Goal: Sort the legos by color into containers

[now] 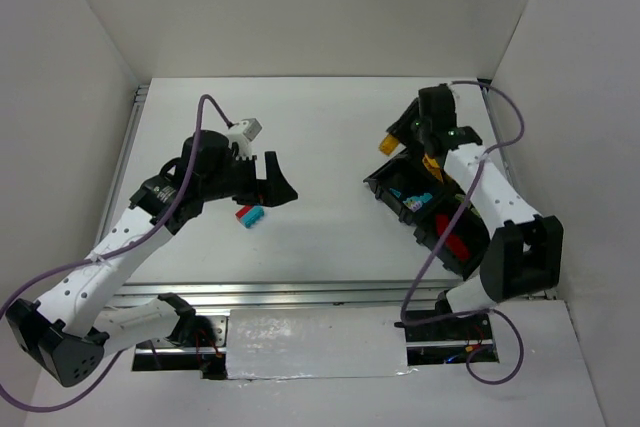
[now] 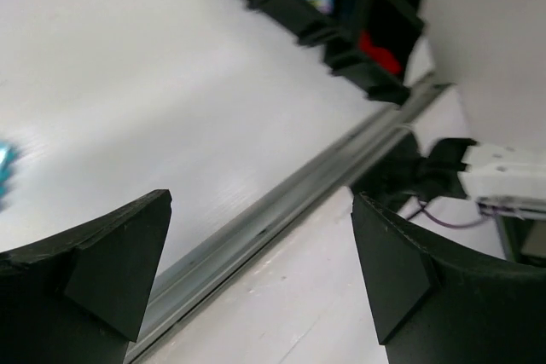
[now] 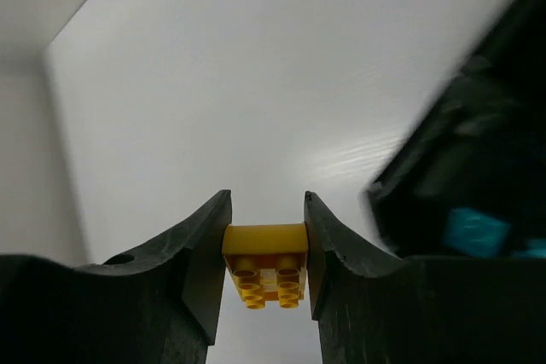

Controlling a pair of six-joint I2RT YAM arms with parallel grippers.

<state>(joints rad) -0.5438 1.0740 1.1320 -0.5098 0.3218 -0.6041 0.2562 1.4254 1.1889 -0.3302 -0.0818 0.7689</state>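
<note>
My right gripper [image 1: 398,142] is shut on a yellow brick [image 3: 265,262], studs toward the camera, held above the table just beyond the far left corner of the black tray [image 1: 375,187]. The tray shows cyan, red, yellow and green bricks [image 1: 458,242]; the right arm hides part of it. My left gripper [image 1: 275,182] is open and empty, just above and right of a red brick [image 1: 243,212] and a cyan brick [image 1: 254,217] lying together on the table. In the left wrist view the tray [image 2: 281,2] holds cyan, green and red bricks.
A metal rail [image 1: 300,292] runs along the table's near edge and also shows in the left wrist view [image 2: 281,210]. White walls close in the left, back and right sides. The tray stands by the right wall.
</note>
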